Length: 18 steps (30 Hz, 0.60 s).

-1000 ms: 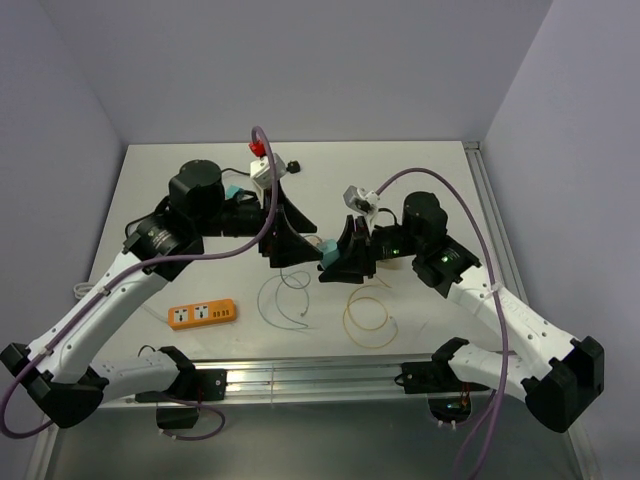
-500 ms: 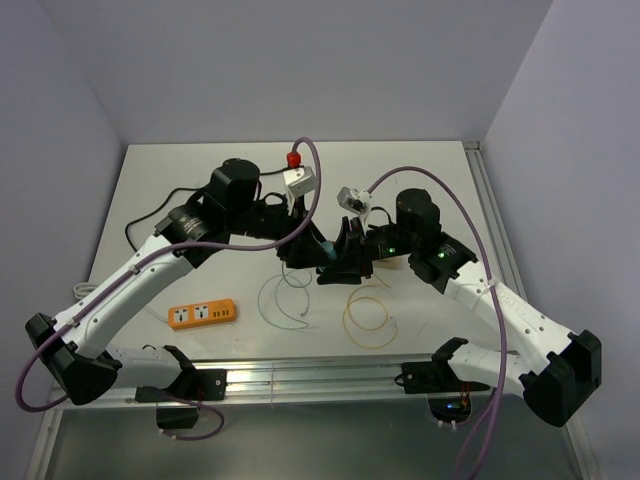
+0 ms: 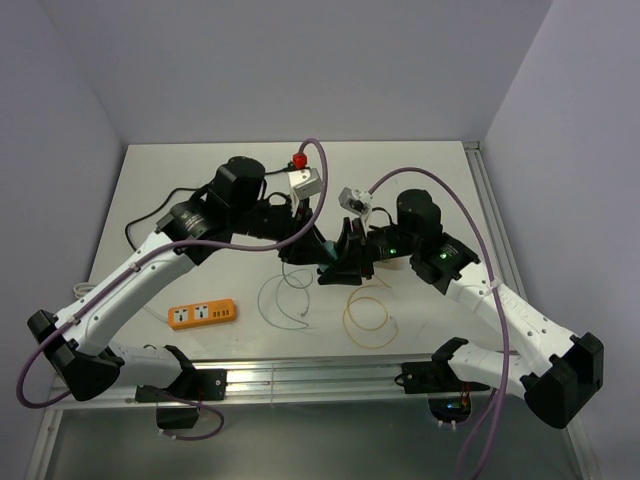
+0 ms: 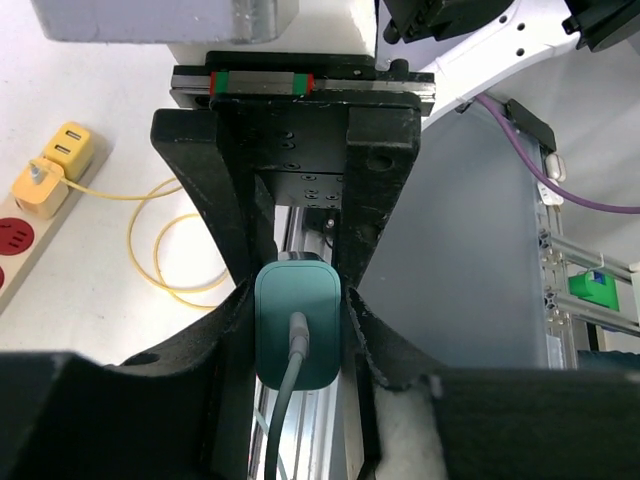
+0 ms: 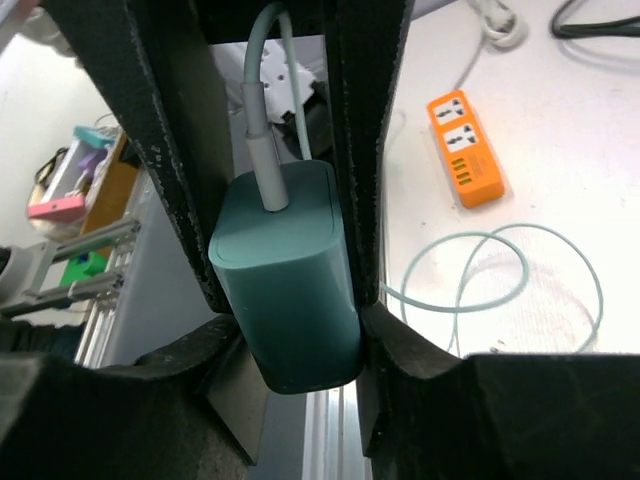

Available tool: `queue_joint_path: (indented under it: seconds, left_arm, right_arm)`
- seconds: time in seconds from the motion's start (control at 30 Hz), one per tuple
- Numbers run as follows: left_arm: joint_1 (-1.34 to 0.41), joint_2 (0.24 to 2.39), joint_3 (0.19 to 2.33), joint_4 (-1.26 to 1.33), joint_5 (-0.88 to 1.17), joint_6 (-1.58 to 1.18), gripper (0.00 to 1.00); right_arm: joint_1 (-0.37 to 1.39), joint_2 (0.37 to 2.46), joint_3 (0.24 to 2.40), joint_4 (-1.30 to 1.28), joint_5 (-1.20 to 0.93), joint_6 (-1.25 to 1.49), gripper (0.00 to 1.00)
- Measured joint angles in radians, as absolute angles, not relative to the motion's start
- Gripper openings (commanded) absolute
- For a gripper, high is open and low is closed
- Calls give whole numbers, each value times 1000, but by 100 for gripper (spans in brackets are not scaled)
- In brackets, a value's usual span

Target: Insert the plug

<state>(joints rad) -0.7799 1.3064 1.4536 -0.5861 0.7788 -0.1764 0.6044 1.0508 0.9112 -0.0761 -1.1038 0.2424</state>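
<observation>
On the table (image 3: pixel 440 170), the orange power strip (image 3: pixel 202 313) lies at 8 o'clock from the teal plug (image 5: pixel 290 260), which is held in the air. The left gripper (image 4: pixel 297 310) and the right gripper (image 5: pixel 283 320) both clamp it: probably a handover. Next, one should release; the other carries it to the strip.

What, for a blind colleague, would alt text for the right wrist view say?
A teal plug, pale cord leaving its top, is clamped between the right gripper's black fingers, with the left gripper's fingers against its sides from the opposite end. Behind, an orange power strip lies on the white table.
</observation>
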Motion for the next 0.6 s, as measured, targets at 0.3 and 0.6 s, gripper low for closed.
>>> queue_joint_path:
  seconds: [0.3, 0.6]
  left_arm:
    - [-759, 1315, 1488, -616, 525, -152, 0]
    - [-746, 1485, 1546, -620, 488, 220, 0]
  right_arm:
    - [611, 983, 927, -271, -707, 259, 81]
    - [562, 757, 960, -544, -138, 422, 81]
